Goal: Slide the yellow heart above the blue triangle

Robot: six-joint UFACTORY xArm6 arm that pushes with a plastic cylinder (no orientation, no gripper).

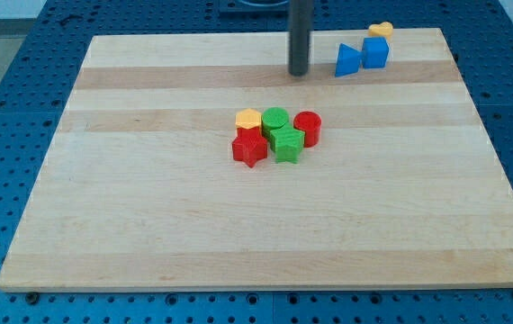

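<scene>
Our rod carries no gripper, so nothing is clasped or released; my tip (300,72) rests on the wooden board (148,225) near the view's top edge, free of every block.

The yellow heart (381,30) sits at the view's top right, close to the board's far edge, touching or just behind the blue cube (376,52). The blue triangle (348,60) stands immediately to the view's left of the cube, apparently in contact with it. My tip lies to the view's left of the triangle, near but apart.

A separate cluster lies mid-board, well apart from the working area: a yellow hexagon (248,118), a green cylinder (275,119), a red cylinder (308,128), a red star (249,148) and a green star (286,144).

We judge the heart to be slightly too far to the view's right, over the cube rather than over the triangle. To do this step well, we bring the tip round to the heart's right side, skirting both blue blocks, then push leftward in a short, slow stroke. We keep the contact centred on the heart so it does not spin, and we stop once it stands directly above the triangle. The likely fault is driving the heart off the far edge, or nudging the triangle.
</scene>
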